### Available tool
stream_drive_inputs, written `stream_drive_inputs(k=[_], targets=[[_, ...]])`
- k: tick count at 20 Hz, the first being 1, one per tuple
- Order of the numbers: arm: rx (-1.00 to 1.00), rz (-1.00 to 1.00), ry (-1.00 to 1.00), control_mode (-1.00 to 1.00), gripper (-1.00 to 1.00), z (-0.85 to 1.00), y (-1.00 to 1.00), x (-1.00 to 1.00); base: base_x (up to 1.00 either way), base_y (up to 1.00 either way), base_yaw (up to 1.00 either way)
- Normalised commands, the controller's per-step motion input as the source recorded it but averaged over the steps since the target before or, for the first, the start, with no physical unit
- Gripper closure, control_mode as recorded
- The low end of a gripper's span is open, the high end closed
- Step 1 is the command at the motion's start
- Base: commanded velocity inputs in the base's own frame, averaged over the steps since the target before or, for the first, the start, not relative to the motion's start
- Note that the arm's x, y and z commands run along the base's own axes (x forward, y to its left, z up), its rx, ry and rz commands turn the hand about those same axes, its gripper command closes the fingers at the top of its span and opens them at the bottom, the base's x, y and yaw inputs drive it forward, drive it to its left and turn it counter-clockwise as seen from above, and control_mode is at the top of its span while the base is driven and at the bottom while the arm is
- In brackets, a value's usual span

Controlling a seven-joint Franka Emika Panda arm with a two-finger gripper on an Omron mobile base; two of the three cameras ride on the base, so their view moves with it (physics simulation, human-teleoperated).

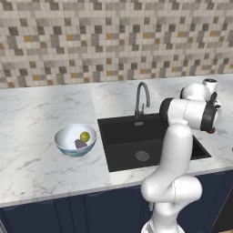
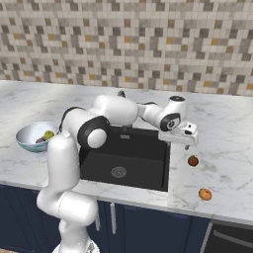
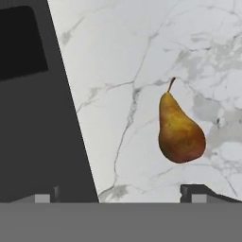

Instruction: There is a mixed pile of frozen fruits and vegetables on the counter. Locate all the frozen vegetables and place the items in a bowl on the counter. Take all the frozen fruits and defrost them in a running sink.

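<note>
The hand (image 2: 187, 143) hangs over the tabletop (image 2: 222, 148) just to the right of the sink (image 2: 123, 158), with its fingers spread wide and nothing in them. Right below it lies a small brown-orange pear (image 3: 180, 130) — the fruit that should go into the sink. In the hand's own camera the pear sits a bit toward one finger, not in the middle of the gap.

The bowl (image 1: 75, 139) stands on the tabletop on the other side of the sink, and it already has the yellow-green ball (image 1: 84, 136) and the dark purple lump (image 1: 80, 144) inside. A second orange piece (image 2: 205, 194) lies near the front edge of the tabletop, nearer than the pear.

What could go wrong? The pear is round and smooth (and lying on its side), so if the hand comes down off-center, one finger may bump it first and push it away — maybe roll it along the tabletop. A pinch near the thin neck could let it slip out on the way to the sink. The orange piece by the edge could fall off if knocked.
</note>
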Motion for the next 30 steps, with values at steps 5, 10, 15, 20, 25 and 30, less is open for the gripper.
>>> stream_drive_inputs(k=[5,10,15,20,25,30], targets=[[0.0,-0.07,0.0,-1.0,-1.0,-0.1,-0.55,-0.31,0.0,0.0,0.0],[0.0,-0.06,0.0,-1.0,-1.0,-0.1,-0.23,-0.15,0.0,0.0,0.0],[-0.01,0.0,-0.01,-1.0,-1.0,-0.3,-0.08,0.2,0.0,0.0,0.0],[0.0,0.01,0.0,-1.0,-1.0,-0.3,-0.28,0.0,0.0,0.0,0.0],[0.0,0.02,-0.01,-1.0,-1.0,-0.2,0.04,0.0,0.0,0.0,0.0],[0.0,0.0,0.0,-1.0,-1.0,-0.18,0.07,0.02,0.0,0.0,0.0]])
